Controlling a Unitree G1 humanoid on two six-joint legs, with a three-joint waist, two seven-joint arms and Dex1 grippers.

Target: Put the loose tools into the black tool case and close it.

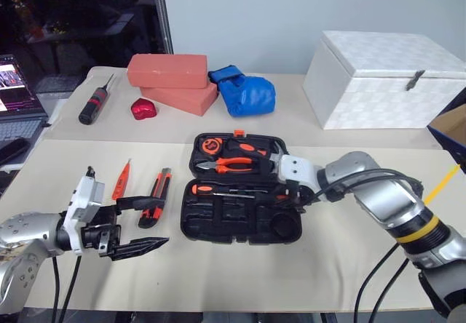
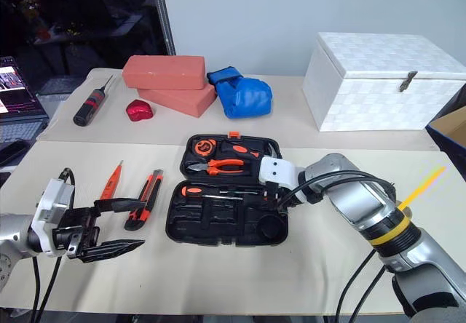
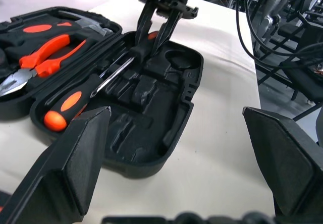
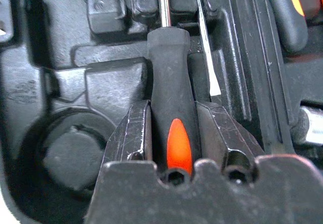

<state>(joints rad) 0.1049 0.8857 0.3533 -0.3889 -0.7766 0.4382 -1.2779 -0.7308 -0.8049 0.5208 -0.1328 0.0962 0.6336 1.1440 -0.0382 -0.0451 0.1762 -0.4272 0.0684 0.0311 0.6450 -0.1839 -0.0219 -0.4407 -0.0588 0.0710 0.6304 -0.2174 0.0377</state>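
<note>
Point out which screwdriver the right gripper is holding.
The black-and-orange screwdriver clamped between the right gripper's fingers, over the open tool case. The other one lies slotted, free of any grip.

I'm seeing a black tool case (image 1: 244, 225) with orange-and-black tools, a white quilted-pattern box (image 1: 378, 83), salmon-pink bricks (image 1: 169, 70), a blue glove (image 1: 244, 94) and a shiny red heart (image 1: 143, 108).
</note>
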